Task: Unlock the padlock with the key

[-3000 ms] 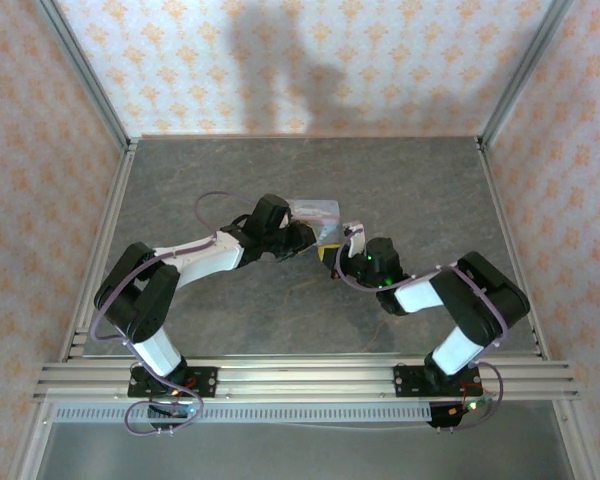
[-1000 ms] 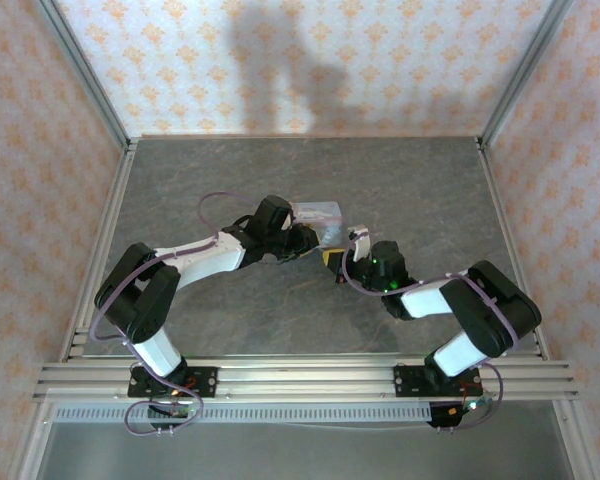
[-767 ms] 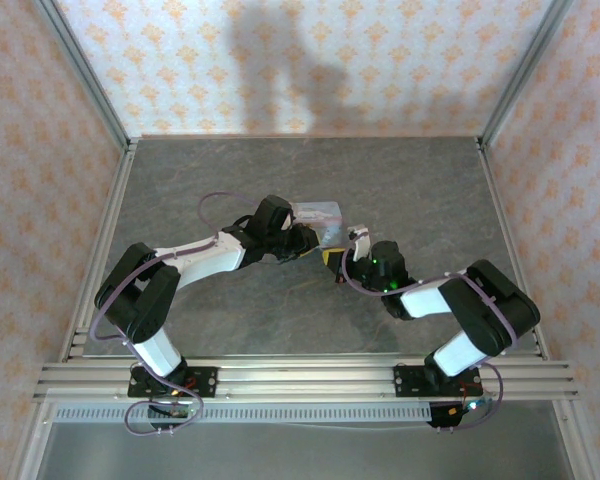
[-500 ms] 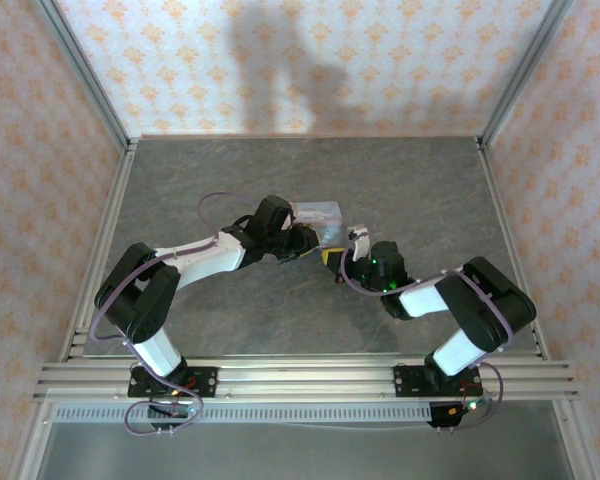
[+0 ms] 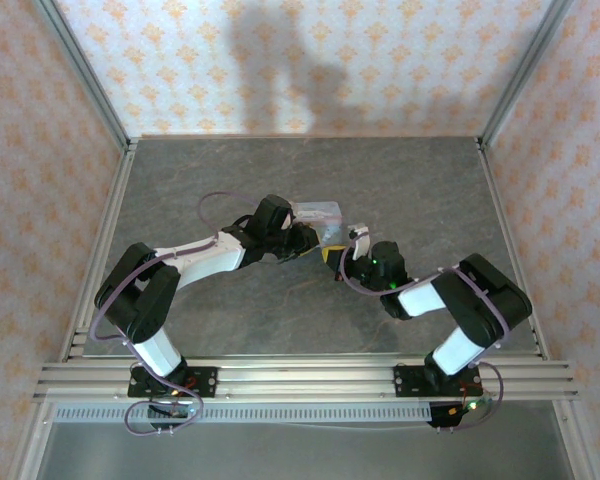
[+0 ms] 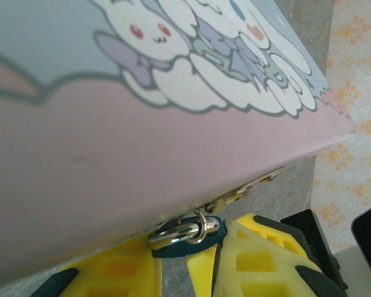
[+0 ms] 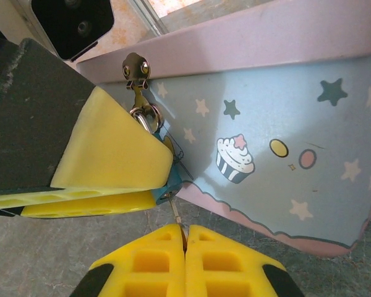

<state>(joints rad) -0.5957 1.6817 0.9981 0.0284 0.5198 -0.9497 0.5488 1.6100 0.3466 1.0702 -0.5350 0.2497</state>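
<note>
Tin [image 5: 320, 210]: pale blue and pink, printed with cartoon rabbits, stars and a cupcake. It stands near the middle of the grey stone-patterned table [image 5: 280, 320]. Hasp [image 7: 136, 67]: a small metal fitting on the tin's pink rim, with a ring hanging below it. Padlock [image 6: 187, 240]: tiny, with a teal-blue body, hanging against the tin's side just under the hasp. Its thin metal shackle [image 6: 176, 231] is hooked up into the ring. Left gripper [image 6: 188, 249]: it reaches in from the left of the overhead view, and its yellow ribbed fingers are closed in on either side of the padlock body, pinching it close against the tin. In the right wrist view one of these fingers covers most of the padlock, leaving a teal sliver at its lower edge. Right gripper [image 7: 186, 236]: it reaches in from the right, just below the padlock, with its yellow fingers pressed flat together and pinching the key [image 7: 175, 212]. Key: a thin, pale silvery stem rising from between those fingertips to the underside of the padlock. Whether its tip sits inside the keyhole cannot be told. In the overhead view the two grippers sit just beside each other at the tin's near side.
</note>
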